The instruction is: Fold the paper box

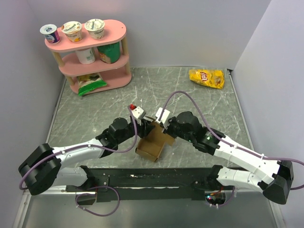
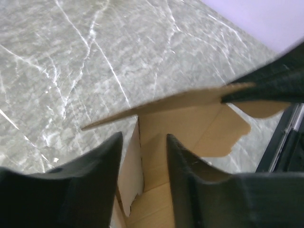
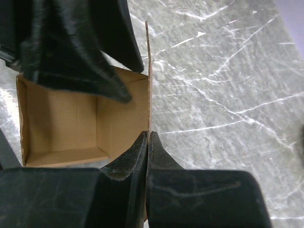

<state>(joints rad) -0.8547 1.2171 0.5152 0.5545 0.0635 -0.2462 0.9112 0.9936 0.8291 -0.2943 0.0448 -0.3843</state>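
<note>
While the paper box (image 1: 152,144) sat open-topped near the front middle of the marble table (image 1: 90,109), your right gripper (image 3: 147,141) pinched its raised flap, likely to steady it. Your left gripper (image 2: 142,145) straddled a wall, jaws apart, not gripping. The right wrist view best showed the empty interior; only the overhead view, both grippers meeting there.

right gripper (image 3: 148,142) pinches the paper box (image 3: 61,128) flap.

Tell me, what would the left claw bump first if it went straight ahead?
Probably the paper box: its brown wall sits right between the left claw's fingers, though depth is unclear.
</note>
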